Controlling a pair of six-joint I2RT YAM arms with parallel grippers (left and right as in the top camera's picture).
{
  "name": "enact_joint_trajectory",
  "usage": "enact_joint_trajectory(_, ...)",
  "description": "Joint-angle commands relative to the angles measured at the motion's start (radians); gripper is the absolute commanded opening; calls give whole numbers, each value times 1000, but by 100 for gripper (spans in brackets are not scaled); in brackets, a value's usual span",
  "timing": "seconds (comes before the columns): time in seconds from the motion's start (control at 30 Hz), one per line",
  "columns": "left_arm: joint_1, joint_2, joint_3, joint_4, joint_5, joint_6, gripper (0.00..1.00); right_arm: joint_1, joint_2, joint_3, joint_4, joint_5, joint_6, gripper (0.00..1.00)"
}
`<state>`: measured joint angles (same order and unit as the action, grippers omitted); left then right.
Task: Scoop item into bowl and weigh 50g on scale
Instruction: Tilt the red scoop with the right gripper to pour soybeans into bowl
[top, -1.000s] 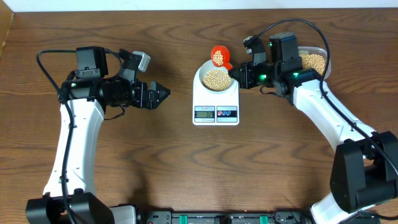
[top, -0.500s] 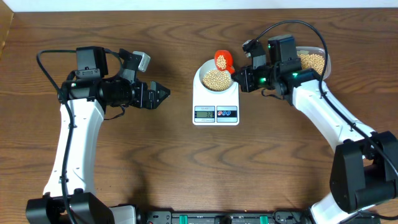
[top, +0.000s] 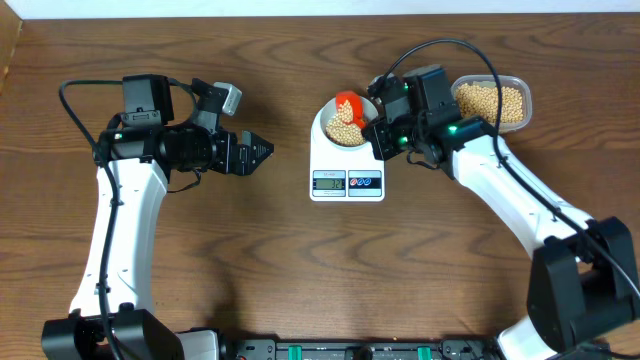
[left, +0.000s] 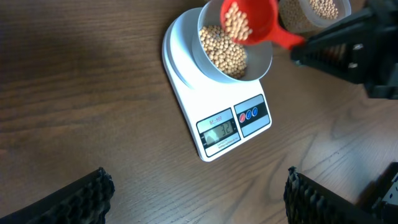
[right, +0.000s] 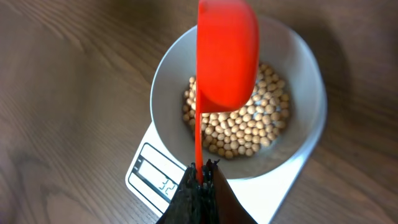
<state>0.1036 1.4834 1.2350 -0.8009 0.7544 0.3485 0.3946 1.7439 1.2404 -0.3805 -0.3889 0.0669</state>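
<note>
While the right gripper (right: 199, 179) pinches the red scoop (right: 227, 56) by its handle above the bowl (right: 308, 93), left gripper (top: 262, 151) hangs wide, empty. Beans (right: 249, 124) look light, hard, roll-prone.

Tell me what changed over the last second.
The right gripper, shut on the red scoop, swung left, carrying it from the far rim of the bowl to above the beans inside. Nothing was released. The open left gripper, bowl and scale stayed put.
</note>
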Motion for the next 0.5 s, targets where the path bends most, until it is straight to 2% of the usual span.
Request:
enact_joint_trajectory(0.0, 5, -19, 13, 1, 12, 17, 90, 10, -55, 3, -28, 70, -24, 1)
enact_joint_trajectory(0.47, 5, -19, 13, 1, 12, 17, 90, 14, -80, 3, -52, 114, -11, 1)
